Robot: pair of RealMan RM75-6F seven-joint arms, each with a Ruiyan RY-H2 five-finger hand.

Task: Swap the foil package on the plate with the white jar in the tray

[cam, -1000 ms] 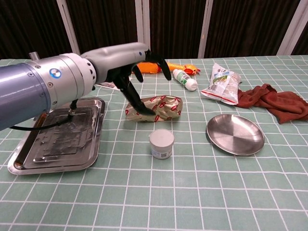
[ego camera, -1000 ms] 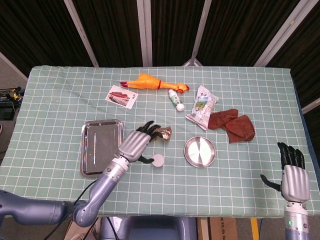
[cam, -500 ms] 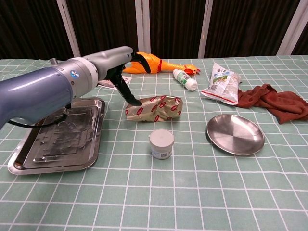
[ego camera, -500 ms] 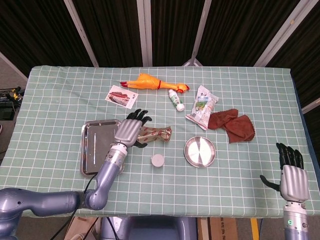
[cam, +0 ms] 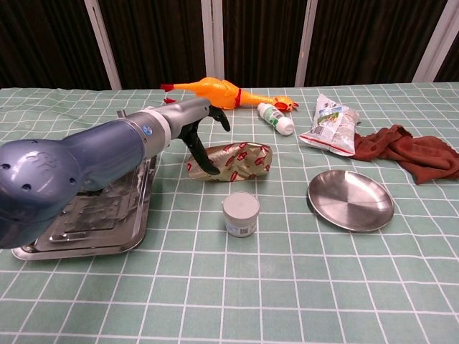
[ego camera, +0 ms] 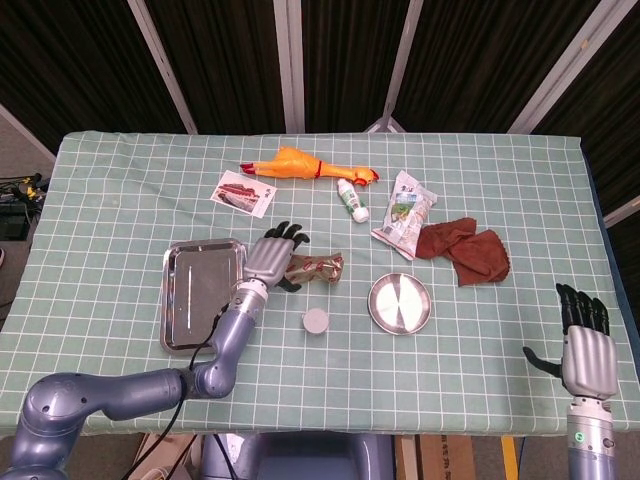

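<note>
Foil package: laid on the cloth left of the plate, touched at its left end by the left hand, fingers spread, nothing grasped. White jar: stood just before the package, between plate and tray. Right hand: held open, well right of the plate.

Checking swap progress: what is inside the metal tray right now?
The tray shows only bare metal in the head view; nothing lies in it. In the chest view, the left hand's arm hides much of it.
</note>
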